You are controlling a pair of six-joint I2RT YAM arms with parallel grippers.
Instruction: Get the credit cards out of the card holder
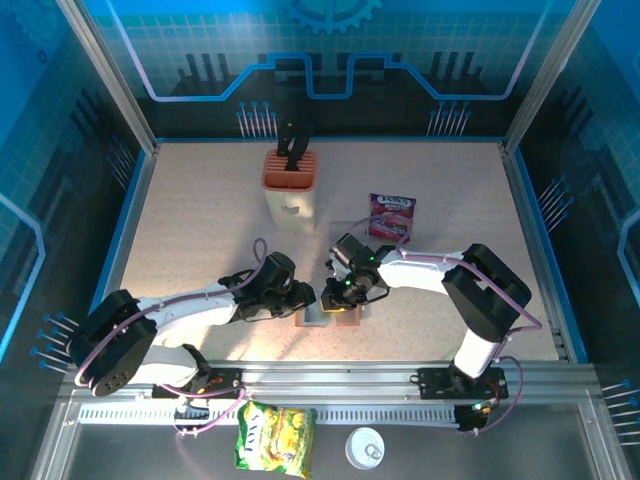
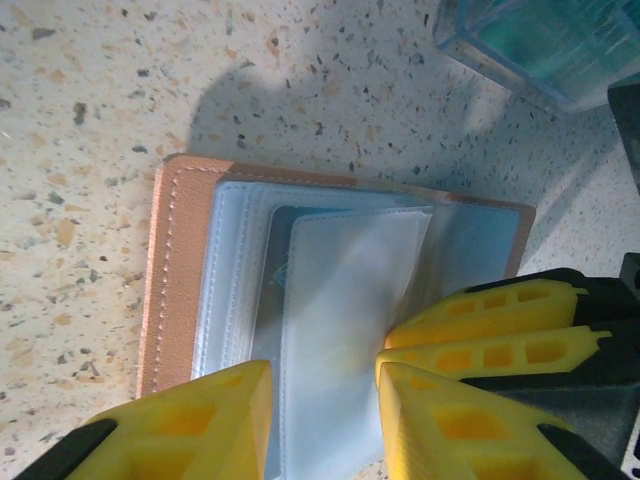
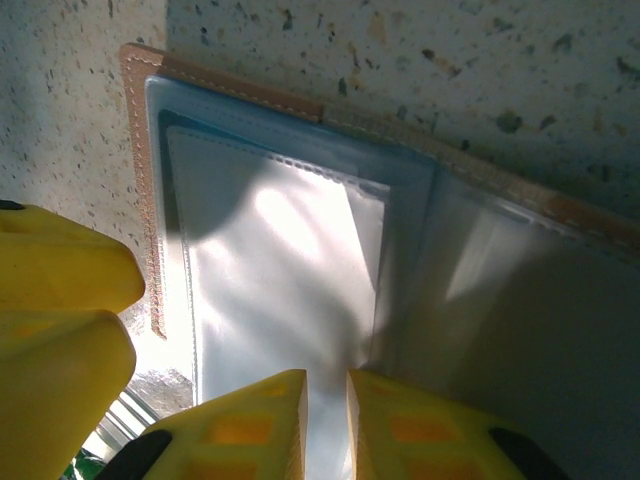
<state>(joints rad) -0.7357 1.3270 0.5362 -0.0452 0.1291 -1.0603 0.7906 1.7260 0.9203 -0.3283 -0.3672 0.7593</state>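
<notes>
The card holder lies open and flat on the bench, just ahead of and below both pincers. Its long axis runs crosswise to the left pincer. That pincer is part open, its fingers astride the near edge of a clear sleeve. The right pincer faces it across the same sleeves, narrowed to a slit; whether it pinches one cannot be told. The credit cards probably sit behind the cloudy plastic: a darker blue-green patch may be one.
</notes>
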